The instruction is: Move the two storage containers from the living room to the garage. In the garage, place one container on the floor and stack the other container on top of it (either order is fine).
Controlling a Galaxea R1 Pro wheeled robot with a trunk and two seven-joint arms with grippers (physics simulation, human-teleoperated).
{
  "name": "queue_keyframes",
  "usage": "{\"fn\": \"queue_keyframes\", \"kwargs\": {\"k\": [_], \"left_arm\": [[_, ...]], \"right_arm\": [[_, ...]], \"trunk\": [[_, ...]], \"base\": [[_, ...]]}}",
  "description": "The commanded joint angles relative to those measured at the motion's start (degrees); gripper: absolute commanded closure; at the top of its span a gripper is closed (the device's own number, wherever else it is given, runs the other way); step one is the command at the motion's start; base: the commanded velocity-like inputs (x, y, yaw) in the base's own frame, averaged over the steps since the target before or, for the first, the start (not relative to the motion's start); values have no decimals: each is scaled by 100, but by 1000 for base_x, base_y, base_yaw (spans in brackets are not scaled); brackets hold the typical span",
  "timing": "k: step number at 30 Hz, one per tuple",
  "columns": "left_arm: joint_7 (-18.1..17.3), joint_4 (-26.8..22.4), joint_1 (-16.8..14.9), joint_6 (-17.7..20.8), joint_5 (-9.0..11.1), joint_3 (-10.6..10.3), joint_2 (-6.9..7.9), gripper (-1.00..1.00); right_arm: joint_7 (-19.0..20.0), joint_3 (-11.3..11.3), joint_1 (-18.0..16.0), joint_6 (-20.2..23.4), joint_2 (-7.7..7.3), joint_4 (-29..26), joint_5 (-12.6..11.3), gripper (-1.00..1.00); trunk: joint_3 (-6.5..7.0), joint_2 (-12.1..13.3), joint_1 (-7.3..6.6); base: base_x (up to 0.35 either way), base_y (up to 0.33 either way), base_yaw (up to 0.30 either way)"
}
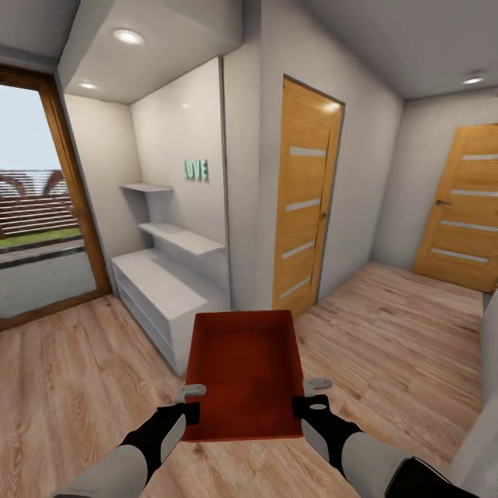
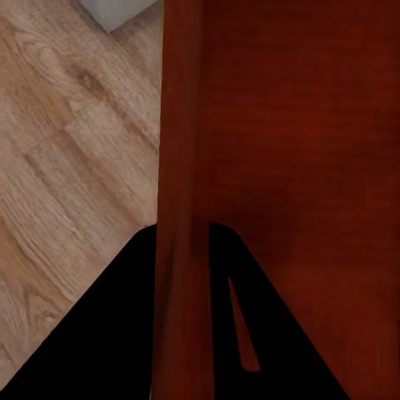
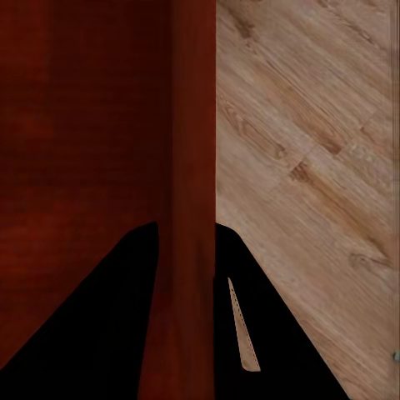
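Note:
One orange-red storage container (image 1: 245,373) hangs level in front of me, above the light wood plank floor (image 1: 387,325), its open top showing an empty inside. My left gripper (image 1: 188,404) is shut on its left wall near the near corner. My right gripper (image 1: 311,398) is shut on its right wall. In the left wrist view the container's wall (image 2: 185,125) runs between the dark fingers of the left gripper (image 2: 183,250). The right wrist view shows the same: the wall (image 3: 193,125) is pinched in the right gripper (image 3: 183,250).
A white low shelf unit (image 1: 162,283) stands just beyond the container against a wall corner. A wooden door with pale stripes (image 1: 304,200) is right of it, and another (image 1: 465,207) is at the far right. A wood-framed glass door (image 1: 34,207) is on the left.

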Motion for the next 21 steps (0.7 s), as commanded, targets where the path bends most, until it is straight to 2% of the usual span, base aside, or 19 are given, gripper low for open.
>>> {"fn": "queue_keyframes", "kwargs": {"k": [1, 21], "left_arm": [[53, -39, -6, -82, -75, 123, 4, 100], [53, -39, -6, -79, -75, 123, 2, 100]], "right_arm": [[-4, -45, -4, 12, -1, 90, -115, 100], [-4, -45, -4, 12, 5, 90, -115, 100]], "trunk": [[-10, -9, 5], [-10, -9, 5]], "base": [[323, 0, -228], [323, 0, -244]]}}
